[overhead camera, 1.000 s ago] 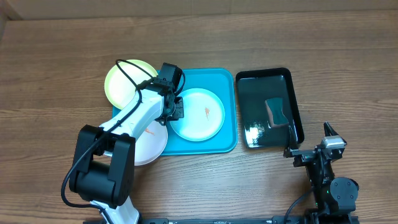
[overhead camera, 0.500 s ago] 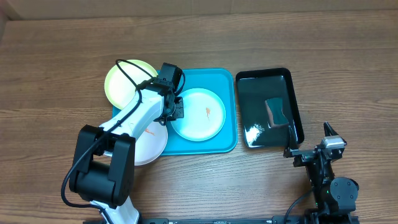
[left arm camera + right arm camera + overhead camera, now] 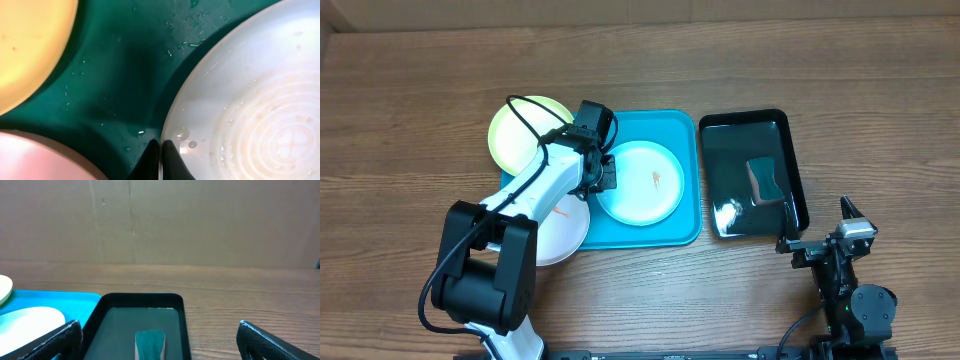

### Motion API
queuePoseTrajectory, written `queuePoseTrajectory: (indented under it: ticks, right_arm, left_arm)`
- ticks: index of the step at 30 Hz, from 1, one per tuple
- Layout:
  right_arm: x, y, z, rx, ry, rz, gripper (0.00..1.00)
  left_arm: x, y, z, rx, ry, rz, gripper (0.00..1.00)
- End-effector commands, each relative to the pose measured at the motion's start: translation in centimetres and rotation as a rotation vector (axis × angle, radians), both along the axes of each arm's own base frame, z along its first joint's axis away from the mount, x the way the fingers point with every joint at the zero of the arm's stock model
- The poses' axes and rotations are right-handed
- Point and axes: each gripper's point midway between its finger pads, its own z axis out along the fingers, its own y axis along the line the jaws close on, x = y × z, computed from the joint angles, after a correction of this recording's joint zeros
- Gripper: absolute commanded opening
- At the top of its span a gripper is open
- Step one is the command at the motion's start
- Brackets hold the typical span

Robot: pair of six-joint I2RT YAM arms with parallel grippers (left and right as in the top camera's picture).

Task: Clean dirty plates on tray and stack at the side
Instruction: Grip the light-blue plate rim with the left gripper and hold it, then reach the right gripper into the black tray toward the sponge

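- Plates: three in view, all on the left half of the table (image 3: 400, 90). One lies inside the tray and two lie at its left edge.
- Yellow-green plate (image 3: 520, 130): lies flat by the tray's upper left corner. The overhead view does not show whether its edge rides on the rim.
- White plate (image 3: 555, 235): lies flat by the tray's lower left corner and is partly covered by the left arm (image 3: 535, 185). An orange smear (image 3: 560, 212) shows on it just beside the arm.
- Left pincer (image 3: 160, 150): set down at the left rim of the pale blue plate. The tips are closed to a sliver. The plate's rim runs into that sliver, with one tip over the plate and the other over the tray floor, so the rim appears to be pinched.
- Pale blue plate (image 3: 638, 183): lies flat inside the tray, right of its middle. It carries an orange mark (image 3: 653, 180) near its centre, and the wrist view shows water droplets (image 3: 182, 133) along the rim.
- Tray (image 3: 672, 128): turquoise, lying flat on the table, with beads of water on its floor near the pincer.
- Black tray (image 3: 725, 150): glossy, just beside the turquoise tray on its right and not touching it. It holds a teal sponge (image 3: 765, 180).
- Right pincer (image 3: 159, 330): at the near right of the table, level with the black tray's near end. Its fingers are spread wide and grip nothing.
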Motion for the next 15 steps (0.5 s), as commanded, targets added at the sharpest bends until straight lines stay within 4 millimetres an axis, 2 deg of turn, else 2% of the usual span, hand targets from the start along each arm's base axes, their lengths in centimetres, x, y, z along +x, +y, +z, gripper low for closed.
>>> queuePoseTrajectory:
  ticks: [1, 3, 4, 7, 10, 15]
  right_arm:
    - [0.0, 0.1, 0.7, -0.005, -0.038, 0.004, 1.0]
    - [0.0, 0.1, 1.4, 0.008, -0.065, 0.006, 1.0]
    - [0.0, 0.1, 1.4, 0.007, -0.066, 0.008, 1.0]
    - [-0.5, 1.9, 3.4, 0.006, -0.138, 0.114, 1.0]
    - [-1.0, 2.1, 4.8, 0.097, -0.1, 0.131, 1.0]
    - [-1.0, 2.1, 9.3, 0.109, 0.002, 0.125, 1.0]
  left_arm:
    - [0.5, -0.5, 0.0, -0.012, -0.003, -0.014, 0.07]
    - [0.3, -0.8, 0.0, -0.032, 0.005, -0.018, 0.15]
    - [0.3, -1.1, 0.0, -0.046, 0.009, -0.022, 0.15]
    - [0.2, -1.7, 0.0, -0.078, 0.013, -0.025, 0.15]
    - [0.2, -1.6, 0.0, -0.077, 0.015, -0.017, 0.16]
    - [0.2, -1.7, 0.0, -0.084, 0.013, 0.005, 0.17]
